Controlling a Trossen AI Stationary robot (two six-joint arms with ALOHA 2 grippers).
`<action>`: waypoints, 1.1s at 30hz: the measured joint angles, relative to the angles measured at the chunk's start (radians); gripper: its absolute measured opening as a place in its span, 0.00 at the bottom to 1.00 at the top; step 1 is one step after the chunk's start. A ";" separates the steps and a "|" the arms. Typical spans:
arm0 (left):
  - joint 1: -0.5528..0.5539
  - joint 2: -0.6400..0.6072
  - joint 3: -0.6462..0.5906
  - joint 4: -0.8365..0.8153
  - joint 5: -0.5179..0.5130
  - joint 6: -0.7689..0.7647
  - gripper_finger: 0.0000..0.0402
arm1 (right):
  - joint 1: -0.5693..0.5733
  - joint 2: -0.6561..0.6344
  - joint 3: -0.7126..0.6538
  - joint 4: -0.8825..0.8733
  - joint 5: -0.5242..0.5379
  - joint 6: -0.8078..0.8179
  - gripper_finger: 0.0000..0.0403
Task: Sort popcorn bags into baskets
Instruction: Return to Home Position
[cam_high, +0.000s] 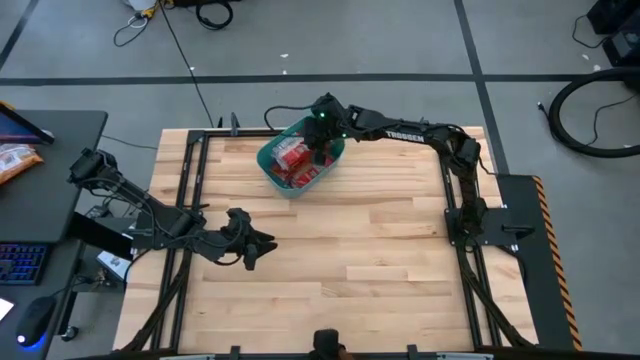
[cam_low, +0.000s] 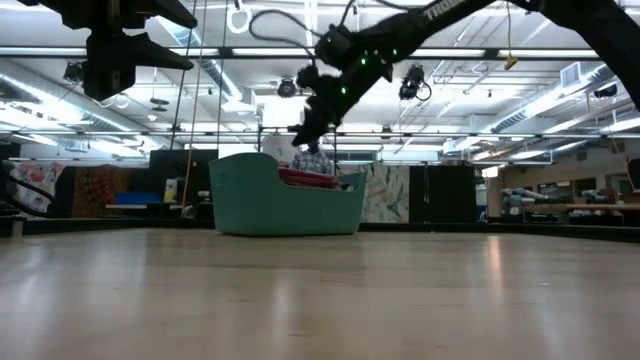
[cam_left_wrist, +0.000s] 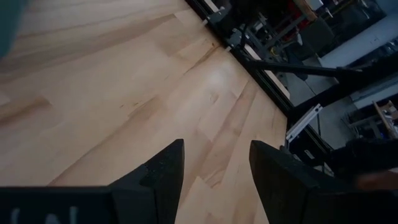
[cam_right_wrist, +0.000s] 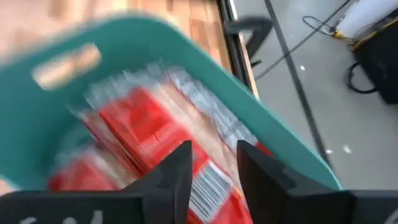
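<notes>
Two arms work over the wooden table (cam_high: 380, 270), and the nearer one is the left. The left gripper (cam_high: 255, 250) hangs above bare boards in the near left part of the table, well apart from the tub. In the left wrist view the left gripper (cam_left_wrist: 216, 163) has its jaws partly open with nothing between them, and only pale wood lies under them. Farther back, close to the far edge and a little left of centre, stands the teal tub (cam_high: 268, 160), set at a slant to the table's edge. The popcorn bags (cam_high: 293, 160) lie piled inside it; the low view shows the tub (cam_low: 285, 208) with a red packet edge (cam_low: 305, 178) rising just above its rim. How many packets there are cannot be counted. The right arm reaches in from the far right corner, and the right gripper (cam_high: 320, 152) hovers over the tub's right half. In the right wrist view the right gripper (cam_right_wrist: 214, 163) points down at the red packets (cam_right_wrist: 140, 130), its jaws parted by a narrow gap and holding nothing.
</notes>
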 joint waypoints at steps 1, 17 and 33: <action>0.000 0.000 0.000 0.000 -0.007 -0.003 0.46 | 0.004 -0.006 0.020 -0.032 -0.019 0.029 0.33; 0.000 0.000 0.000 0.010 -0.113 -0.194 0.46 | 0.196 -0.094 0.087 -0.333 -0.181 0.346 0.32; 0.002 -0.019 0.000 0.002 -0.265 -0.224 0.46 | 0.372 -0.249 0.042 -0.454 -0.030 0.395 0.29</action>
